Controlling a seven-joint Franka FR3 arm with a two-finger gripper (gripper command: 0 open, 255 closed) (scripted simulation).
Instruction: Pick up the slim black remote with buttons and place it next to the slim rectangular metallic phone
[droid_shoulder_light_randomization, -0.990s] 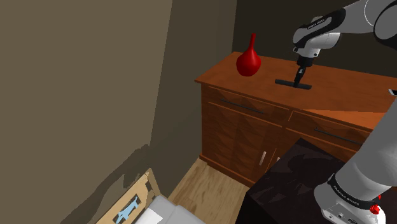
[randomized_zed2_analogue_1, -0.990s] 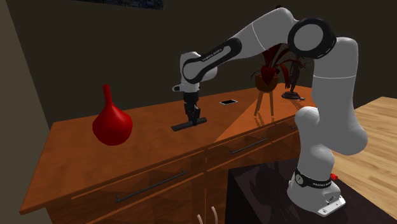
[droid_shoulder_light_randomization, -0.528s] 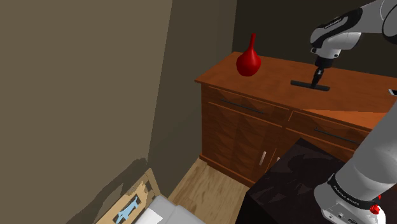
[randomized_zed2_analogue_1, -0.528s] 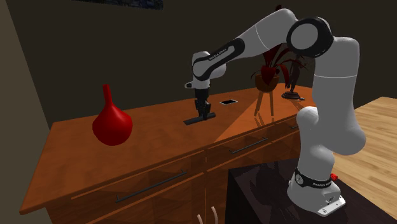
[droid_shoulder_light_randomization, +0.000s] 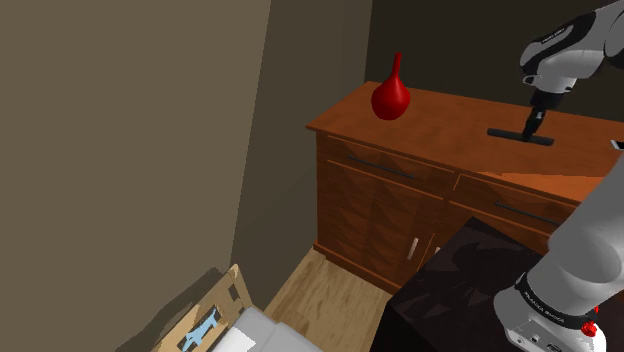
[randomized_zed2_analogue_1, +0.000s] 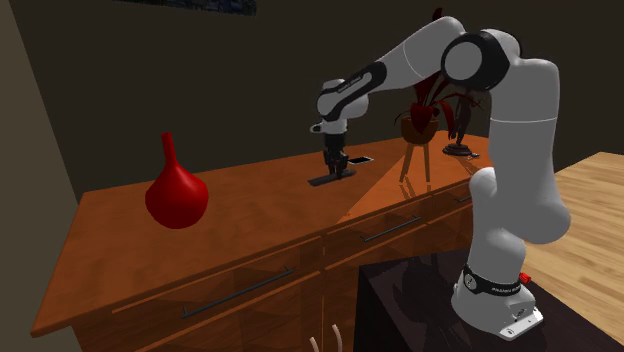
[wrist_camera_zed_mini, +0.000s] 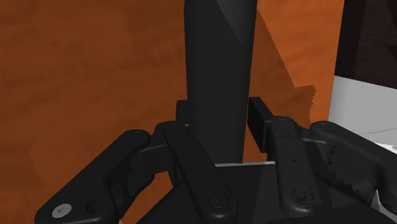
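My gripper (droid_shoulder_light_randomization: 531, 124) (randomized_zed2_analogue_1: 335, 170) is shut on the slim black remote (droid_shoulder_light_randomization: 520, 134) (randomized_zed2_analogue_1: 330, 179), which hangs level just over the wooden dresser top (randomized_zed2_analogue_1: 240, 215). In the wrist view the remote (wrist_camera_zed_mini: 219, 70) runs straight out between my two fingers (wrist_camera_zed_mini: 257, 118), gripped near its middle by the gripper (wrist_camera_zed_mini: 219, 119). The slim phone (randomized_zed2_analogue_1: 360, 159), dark-faced with a pale rim, lies flat on the dresser just beyond the remote, toward the second exterior view's right. It does not show in the wrist view.
A red long-necked vase (droid_shoulder_light_randomization: 391, 97) (randomized_zed2_analogue_1: 176, 195) stands near the dresser's far end. A potted plant on a small wooden stand (randomized_zed2_analogue_1: 422, 120) sits past the phone, with a small dark object (randomized_zed2_analogue_1: 461, 150) behind it. The dresser's front edge (droid_shoulder_light_randomization: 400, 160) runs above drawers.
The gripper has carried the remote along the dresser top, away from the red vase and toward the phone, to the right in both exterior views. It has stayed shut on the remote.
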